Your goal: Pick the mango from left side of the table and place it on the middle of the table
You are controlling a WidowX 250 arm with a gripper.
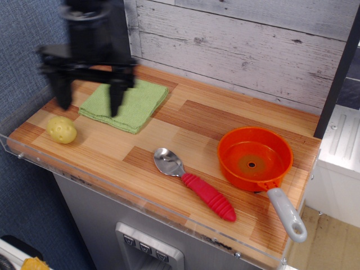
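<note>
Observation.image shows the tool (89, 104) blurred with motion, its two dark fingers spread wide and holding nothing, hanging above the left end of the surface (185, 121). One finger (115, 98) appears over the edge of the green cloth (126, 103); the other sits further left, above bare wood. The mango (62, 129) lies just in front of and below the tool, near the left front corner, close to the clear rim and apart from the cloth.

Further out, a spoon (194, 183) with a red handle rests near the front middle, and an orange pan (256, 157) with a grey handle sits to the right.

Judging from here, the main risk is a descent that lands off-centre: the mango is round and smooth, so a finger striking its side could roll it toward the rim. A finger coming down too near the cloth might also snag or drag it.
</note>
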